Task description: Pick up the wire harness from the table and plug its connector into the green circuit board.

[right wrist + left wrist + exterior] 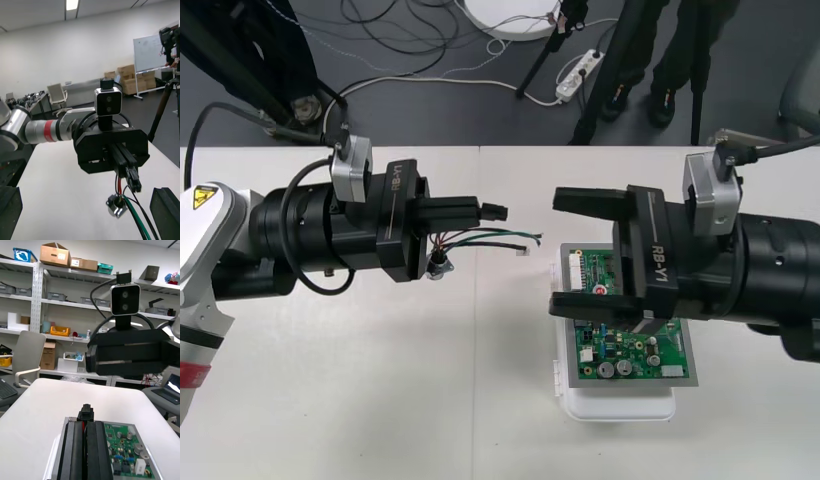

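Observation:
My left gripper (485, 210) hovers above the table left of the board, shut on the harness's small black plug (496, 211). The red, black and green wires (485, 238) trail beneath it, down to the round metal socket (438, 265). In the left wrist view the plug (85, 414) sticks out past my shut fingertips (77, 427), pointing toward my open right gripper. The board (632, 345) rests on its white base (620, 408). My right gripper (568, 252) is open above the board's left part, facing the left one. In the right wrist view the socket (116, 205) dangles under the plug (134, 184).
The table's far edge (480, 147) runs along the top of the front view, with cables and a power strip (577, 75) on the dark floor beyond. Bare tabletop (400, 400) lies in front of both arms.

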Robot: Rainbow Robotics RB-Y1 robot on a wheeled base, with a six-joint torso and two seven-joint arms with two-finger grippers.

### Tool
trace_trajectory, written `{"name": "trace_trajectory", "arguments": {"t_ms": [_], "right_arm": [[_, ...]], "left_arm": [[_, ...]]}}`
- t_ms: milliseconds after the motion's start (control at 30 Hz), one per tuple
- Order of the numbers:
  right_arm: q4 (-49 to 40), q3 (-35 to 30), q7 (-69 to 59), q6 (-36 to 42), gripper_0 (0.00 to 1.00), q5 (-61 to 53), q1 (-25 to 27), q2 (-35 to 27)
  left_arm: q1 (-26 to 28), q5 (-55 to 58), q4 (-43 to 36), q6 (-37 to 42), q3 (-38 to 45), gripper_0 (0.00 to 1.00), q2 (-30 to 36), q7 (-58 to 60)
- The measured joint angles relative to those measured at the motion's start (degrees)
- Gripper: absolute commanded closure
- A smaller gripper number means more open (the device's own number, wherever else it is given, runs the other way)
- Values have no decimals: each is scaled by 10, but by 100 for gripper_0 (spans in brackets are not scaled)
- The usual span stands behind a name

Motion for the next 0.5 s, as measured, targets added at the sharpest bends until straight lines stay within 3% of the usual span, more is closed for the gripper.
{"name": "trace_trajectory", "arguments": {"t_ms": [300,500], "right_arm": [[66,-107,-9,-133,0,-1,6,-49],[120,-145,-9,-193,0,8,7,-69]], "left_arm": [[0,4,72,-52,0,100,0,-11],[0,4,127,-86,0,100,0,-85]]}}
